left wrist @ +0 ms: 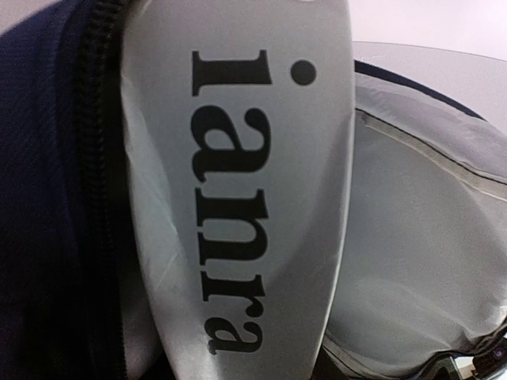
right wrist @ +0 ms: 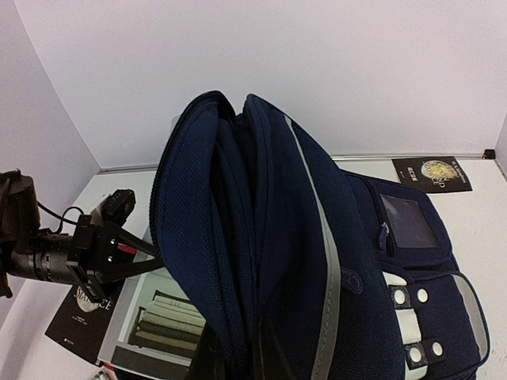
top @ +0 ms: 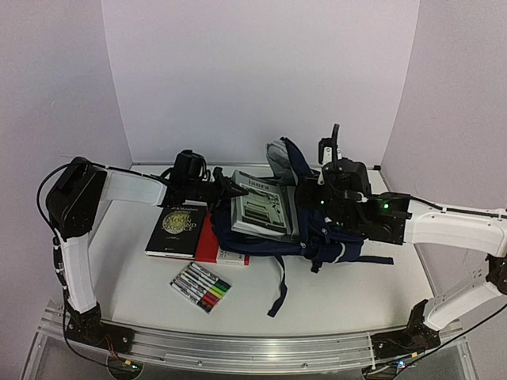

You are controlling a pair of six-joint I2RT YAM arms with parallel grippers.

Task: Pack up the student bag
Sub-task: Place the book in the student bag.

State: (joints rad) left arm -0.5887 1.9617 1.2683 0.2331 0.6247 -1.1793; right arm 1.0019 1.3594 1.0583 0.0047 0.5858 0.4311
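Observation:
The student bag (top: 337, 241) lies on the table, navy with grey lining, its mouth facing left. My right gripper (top: 317, 198) is shut on a fold of its upper fabric (right wrist: 261, 237) and holds the opening up; its dark fingers (right wrist: 273, 356) pinch the cloth at the bottom of the right wrist view. A grey magazine (top: 261, 207) lettered "ianra" (left wrist: 238, 198) lies partly inside the mouth, between the navy side (left wrist: 47, 198) and the grey lining (left wrist: 420, 237). My left gripper (top: 228, 190) is shut on the magazine's near edge (right wrist: 158, 317).
A black book (top: 178, 229) rests on a red one (top: 210, 247) left of the bag. A pack of coloured markers (top: 200, 286) lies in front. A dark strap (top: 279, 293) trails toward the front edge. Another black booklet (right wrist: 432, 170) lies near the back wall.

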